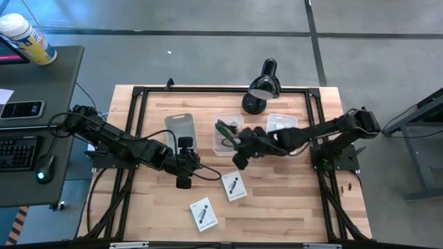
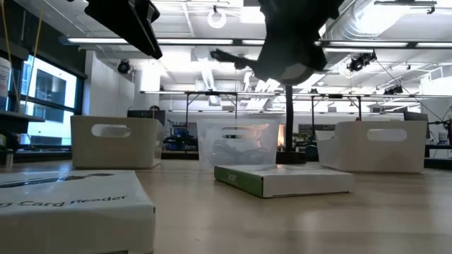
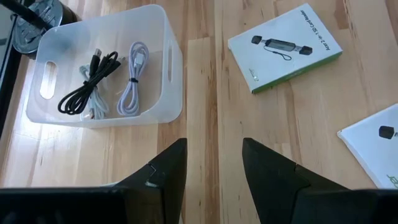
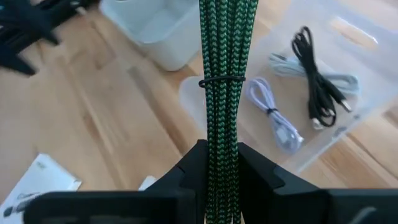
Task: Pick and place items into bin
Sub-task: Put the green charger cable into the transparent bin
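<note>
My right gripper (image 4: 221, 155) is shut on a green braided cable bundle (image 4: 221, 50), bound by a thin black tie. In the high view it (image 1: 239, 144) hovers at the near edge of the clear bin (image 1: 227, 135), which holds a black cable (image 4: 317, 74) and white cables (image 4: 277, 118). My left gripper (image 3: 214, 155) is open and holds nothing. It hangs over bare wood (image 1: 194, 164), pointing toward the clear bin (image 3: 102, 68). Two white card-reader boxes (image 1: 234, 185) (image 1: 203, 213) lie flat on the table. My right gripper pinches the green cable bundle between its two fingers at the bundle's near end (image 4: 221, 134). The bundle runs lengthwise straight out past the fingertips. It is lifted clear of the table and reaches over the clear bin's rim (image 4: 205, 93).
A grey bin (image 1: 181, 131) stands left of the clear bin and a white one right of it. The black desk lamp (image 1: 261, 86) stands at the far edge. A black frame (image 1: 138, 124) borders the wooden table. Bare wood lies near the left gripper.
</note>
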Controlling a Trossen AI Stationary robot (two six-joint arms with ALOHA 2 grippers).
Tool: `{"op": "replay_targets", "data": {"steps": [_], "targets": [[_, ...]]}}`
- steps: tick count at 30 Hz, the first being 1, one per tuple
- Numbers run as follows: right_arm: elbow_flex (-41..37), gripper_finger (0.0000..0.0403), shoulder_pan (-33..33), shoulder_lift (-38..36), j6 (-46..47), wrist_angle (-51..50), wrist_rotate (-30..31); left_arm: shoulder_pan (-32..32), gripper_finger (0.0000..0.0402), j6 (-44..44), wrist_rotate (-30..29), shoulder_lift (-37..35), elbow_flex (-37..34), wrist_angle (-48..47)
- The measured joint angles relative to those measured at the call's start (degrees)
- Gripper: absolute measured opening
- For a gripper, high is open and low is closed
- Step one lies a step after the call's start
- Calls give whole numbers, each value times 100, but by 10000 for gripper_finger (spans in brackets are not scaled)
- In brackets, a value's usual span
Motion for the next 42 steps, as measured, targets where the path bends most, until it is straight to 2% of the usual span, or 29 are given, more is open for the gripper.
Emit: {"op": "replay_targets", "data": {"steps": [6, 11, 19, 36, 42], "targets": [[-2, 61, -598, 111, 307, -295, -370, 0, 143, -2, 0, 0, -1, 0], [-1, 61, -1050, 267, 316, 29, -851, 0, 143, -2, 0, 0, 0, 17], [-2, 61, -1362, 653, 292, 156, -1321, 0, 143, -2, 0, 0, -1, 27], [-6, 64, -1390, 942, -93, 373, -1372, 4, 143, -2, 0, 0, -1, 90], [-7, 94, -1392, 942, -189, 560, -1297, 4, 143, -2, -39, 0, -1, 90]]}}
